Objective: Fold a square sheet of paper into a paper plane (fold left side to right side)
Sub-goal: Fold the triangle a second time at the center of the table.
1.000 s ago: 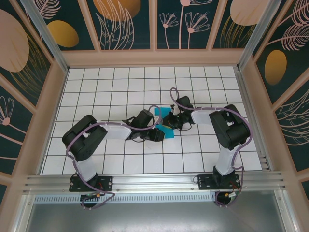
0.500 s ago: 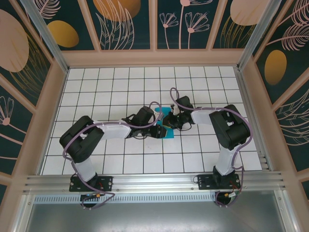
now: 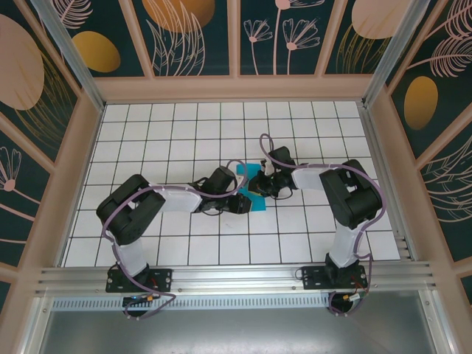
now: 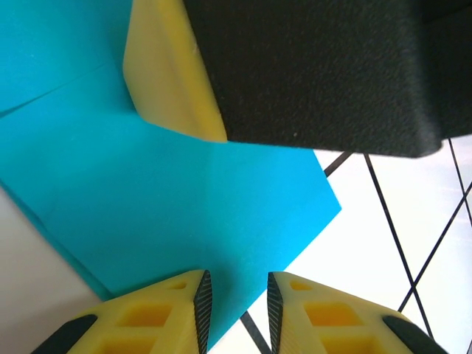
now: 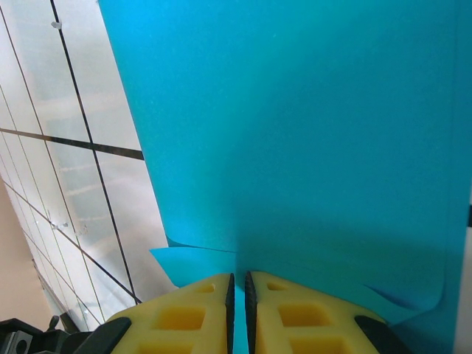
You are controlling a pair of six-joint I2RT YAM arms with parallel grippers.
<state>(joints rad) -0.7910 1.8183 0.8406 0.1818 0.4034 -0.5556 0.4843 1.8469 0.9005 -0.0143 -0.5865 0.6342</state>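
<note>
The square sheet of paper [image 3: 251, 175] is bright cyan, partly folded, and lies at the table's middle between both grippers. My right gripper [image 3: 261, 184] is shut on its edge; in the right wrist view the sheet [image 5: 295, 125] runs into the thin slit between the fingertips of the gripper [image 5: 237, 284]. My left gripper [image 3: 247, 203] stands open just over the sheet's near corner, and the left wrist view shows paper [image 4: 184, 199] under the gap of the gripper [image 4: 237, 295]. A yellow finger of the right gripper [image 4: 169, 81] rests on the paper ahead. Much of the sheet is hidden by the arms.
The white grid table [image 3: 184, 140] is walled in by wooden panels on three sides. A metal rail [image 3: 236, 276] runs along the near edge by the arm bases. Both arms crowd the middle, their wrists almost touching.
The left arm's elbow swung outward half a second ago and has come back. Both grippers and the paper stand as before.
</note>
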